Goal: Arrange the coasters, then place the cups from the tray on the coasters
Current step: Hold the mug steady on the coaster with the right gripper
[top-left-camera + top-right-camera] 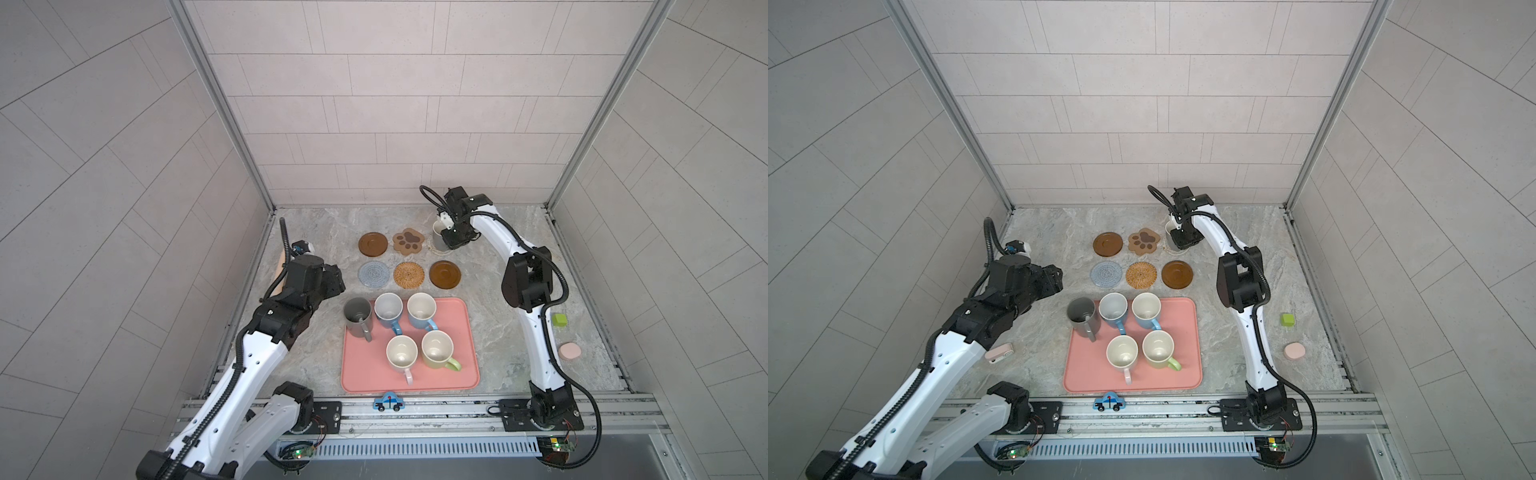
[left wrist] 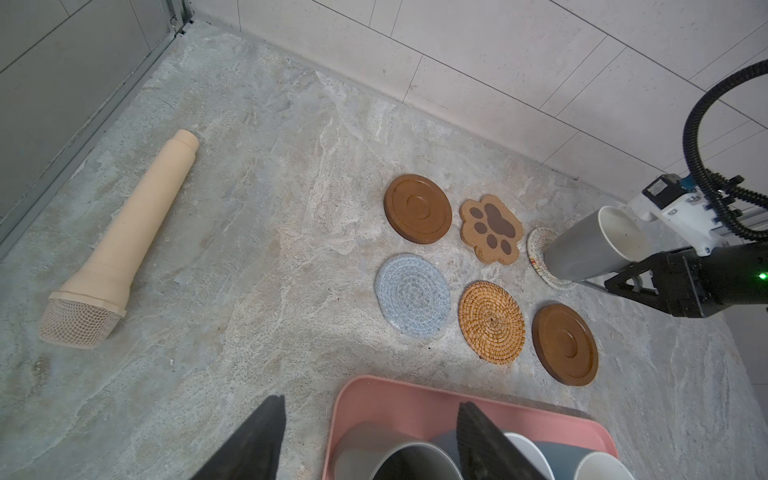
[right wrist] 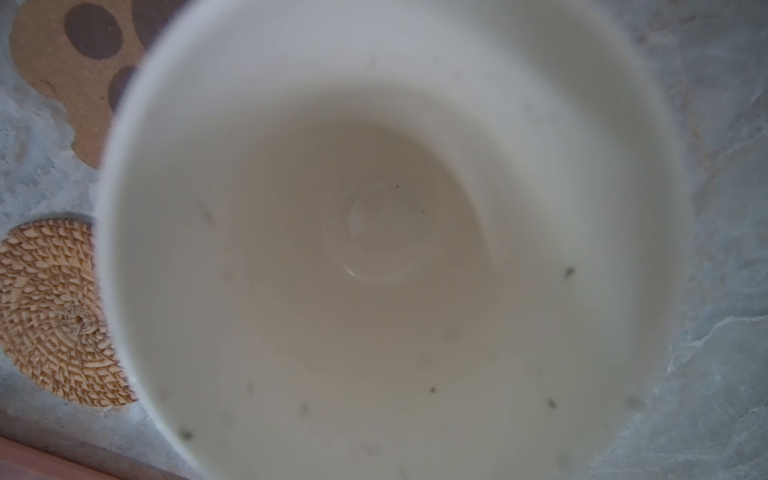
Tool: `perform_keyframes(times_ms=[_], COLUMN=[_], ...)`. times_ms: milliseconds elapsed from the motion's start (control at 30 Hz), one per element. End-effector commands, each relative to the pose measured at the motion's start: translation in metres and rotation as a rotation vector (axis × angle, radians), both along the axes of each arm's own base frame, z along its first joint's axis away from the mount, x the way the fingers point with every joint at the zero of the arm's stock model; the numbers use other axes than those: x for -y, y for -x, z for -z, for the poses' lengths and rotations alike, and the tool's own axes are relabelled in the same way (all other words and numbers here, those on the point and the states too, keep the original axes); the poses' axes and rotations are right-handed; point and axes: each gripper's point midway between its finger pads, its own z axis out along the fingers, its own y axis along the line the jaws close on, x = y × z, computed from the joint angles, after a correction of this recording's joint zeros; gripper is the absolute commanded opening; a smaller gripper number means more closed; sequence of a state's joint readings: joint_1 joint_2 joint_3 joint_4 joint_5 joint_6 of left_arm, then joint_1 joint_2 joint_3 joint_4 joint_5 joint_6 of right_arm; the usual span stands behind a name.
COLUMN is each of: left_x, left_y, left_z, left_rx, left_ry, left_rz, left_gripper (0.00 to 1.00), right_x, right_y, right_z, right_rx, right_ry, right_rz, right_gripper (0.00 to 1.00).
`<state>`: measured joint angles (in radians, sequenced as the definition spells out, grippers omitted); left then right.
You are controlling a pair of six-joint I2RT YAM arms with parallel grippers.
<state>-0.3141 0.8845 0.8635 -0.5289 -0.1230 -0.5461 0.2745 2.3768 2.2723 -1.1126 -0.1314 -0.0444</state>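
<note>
in both top views the six coasters (image 1: 372, 244) sit in two rows of three on the table (image 1: 316, 232), just past the salmon tray (image 1: 361, 374). the right gripper (image 1: 451, 240) is at the right end of the far row, with the short grey mug (image 1: 438, 232) over the cream woven coaster (image 1: 436, 251). i'd say that's the first cup going down. the other five cups (image 1: 422, 309) are on the tray, handles mostly pointing back toward the robot, probably so they're easy to grab. the left gripper (image 1: 1054, 278) hangs just left of the dark grey mug (image 1: 1082, 316).

left wrist view: the left fingers (image 2: 266, 432) are spread apart with nothing between them. the dark grey mug is right below, so my guess is that's its next pick. the short grey mug's base meets the cream woven coaster, can't tell if it's fully down.

right wrist view: mostly the mug's pale inside, with the paw-print coaster (image 3: 62, 104) and rattan coaster (image 3: 54, 311) beside it. the right fingers aren't visible here but they're clamped shut, looks like on the handle side.
</note>
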Motion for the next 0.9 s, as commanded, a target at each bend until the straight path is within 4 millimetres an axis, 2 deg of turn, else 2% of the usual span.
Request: perform_keyframes(times_ms=[0,867], left_x=[-0.007,-0.009], left_y=[0.003,0.007], left_z=[0.001,0.003], left_rx=[0.005,0.003], left_ry=[-0.006,-0.009], left_rz=[-0.029,-0.037], left_gripper=[0.72,0.72], right_x=[-0.003,-0.006], right_y=[-0.008,-0.018], right_z=[-0.016,-0.023], right_rx=[0.046,0.084], right_ry=[-0.019,-0.037], right_rz=[-0.001,0.018], right_gripper=[0.09,0.09])
